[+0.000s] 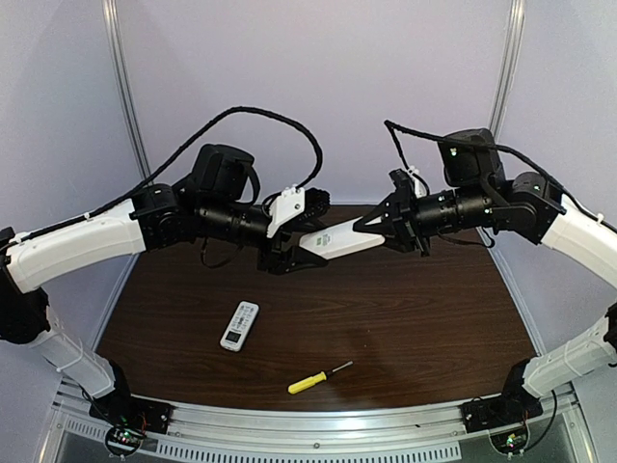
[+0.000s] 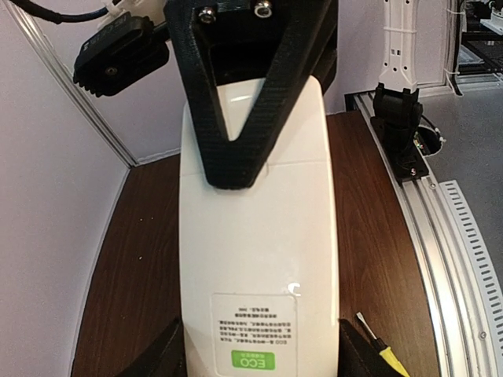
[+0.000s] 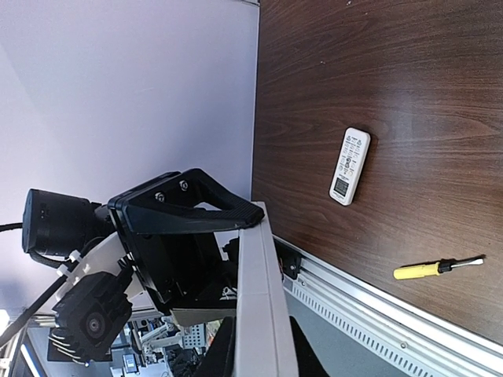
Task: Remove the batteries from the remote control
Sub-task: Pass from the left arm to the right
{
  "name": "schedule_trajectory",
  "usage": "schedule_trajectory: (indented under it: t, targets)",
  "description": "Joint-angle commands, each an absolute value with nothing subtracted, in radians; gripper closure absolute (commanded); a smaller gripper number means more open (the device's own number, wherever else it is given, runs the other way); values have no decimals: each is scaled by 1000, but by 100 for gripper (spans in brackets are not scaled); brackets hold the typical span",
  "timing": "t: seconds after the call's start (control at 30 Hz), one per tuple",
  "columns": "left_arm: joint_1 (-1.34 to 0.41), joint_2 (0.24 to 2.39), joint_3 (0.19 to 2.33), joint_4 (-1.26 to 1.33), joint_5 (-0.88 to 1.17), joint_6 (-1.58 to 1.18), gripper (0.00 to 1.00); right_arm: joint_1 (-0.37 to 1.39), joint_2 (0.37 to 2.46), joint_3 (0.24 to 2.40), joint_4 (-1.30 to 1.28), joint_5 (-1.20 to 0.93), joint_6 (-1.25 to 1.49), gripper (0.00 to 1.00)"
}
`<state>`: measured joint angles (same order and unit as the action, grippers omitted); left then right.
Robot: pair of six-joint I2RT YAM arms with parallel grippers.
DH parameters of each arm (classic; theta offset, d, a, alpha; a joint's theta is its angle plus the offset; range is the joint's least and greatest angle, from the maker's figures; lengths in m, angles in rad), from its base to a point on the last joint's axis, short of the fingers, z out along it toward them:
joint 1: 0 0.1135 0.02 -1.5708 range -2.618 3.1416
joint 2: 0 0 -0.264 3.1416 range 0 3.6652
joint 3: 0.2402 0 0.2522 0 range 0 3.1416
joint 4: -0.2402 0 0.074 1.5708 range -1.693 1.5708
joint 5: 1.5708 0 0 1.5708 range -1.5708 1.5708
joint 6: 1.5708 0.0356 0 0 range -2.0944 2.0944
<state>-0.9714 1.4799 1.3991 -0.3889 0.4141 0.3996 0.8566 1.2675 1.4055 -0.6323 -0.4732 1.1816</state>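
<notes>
**Remote clamped in the air between both pincers**

A white remote (image 1: 337, 239) is held above the tabletop (image 1: 434, 309) and touches it nowhere. Its long axis runs from one arm to the other. The left pincer (image 1: 294, 253) is clamped across the remote's width at one end, with a finger on each long edge. The right pincer (image 1: 374, 227) is clamped across its thickness at the other end, with a black finger laid flat on the back face. The batteries cannot be seen in any view.

The remote is a slim slab of smooth, glossy plastic with rounded corners. Its plain back is shown in the left wrist view. A fine seam (image 2: 299, 163) is drawn straight across it, partly under the right pincer's finger. A white sticker (image 2: 253, 330) with small print and a green band marked ECO is stuck near the left pincer's end. Seen edge-on in the right wrist view, the remote is thin and flat-sided.

The pincer fingers are matte black and shaped as open triangular frames.

A second remote (image 1: 239, 326), white with a small screen and rows of buttons turned upward, is laid flat on the left half of the tabletop. A screwdriver (image 1: 318, 377) with a yellow handle and a thin metal shaft is laid near it, apart from it and closer to the arms' bases. The tabletop is finished in dark brown wood grain. Its near edge is bordered by a ribbed aluminium rail (image 1: 318, 439).
</notes>
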Motion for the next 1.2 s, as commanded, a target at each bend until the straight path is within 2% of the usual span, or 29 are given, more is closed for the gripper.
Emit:
schedule_trajectory:
  t: [0.0, 0.1, 0.17, 0.23, 0.3, 0.4, 0.43, 0.57, 0.8, 1.0, 1.17]
  targets:
    - [-972, 1455, 1388, -322, 410, 362, 83, 851, 1242, 1390, -662, -433, 1134, 97]
    - [-972, 1442, 1374, -312, 400, 356, 61, 851, 1230, 1390, -644, -416, 1122, 100]
    - [-971, 1436, 1370, -312, 391, 351, 50, 851, 1220, 1389, -642, -401, 1121, 100]
    - [-971, 1424, 1363, -312, 382, 348, 36, 851, 1216, 1391, -642, -387, 1119, 100]
    - [-972, 1407, 1355, -308, 368, 339, 29, 851, 1215, 1393, -636, -380, 1113, 100]
    - [-972, 1371, 1331, -286, 336, 323, 8, 851, 1210, 1397, -625, -362, 1101, 100]
    - [-971, 1357, 1322, -279, 324, 319, 4, 851, 1207, 1399, -623, -349, 1097, 100]
    - [-972, 1313, 1320, -296, 260, 272, 3, 853, 1197, 1412, -621, -292, 1072, 100]
    - [-945, 1319, 1438, -450, 136, 131, 3, 850, 1170, 1416, -548, -191, 989, 100]
    - [-715, 1347, 1469, -511, 444, -141, 3, 834, 1162, 1454, -509, -127, 904, 100]
    - [-620, 1312, 1413, -380, 713, -258, 3, 824, 1153, 1430, -383, -162, 868, 100]
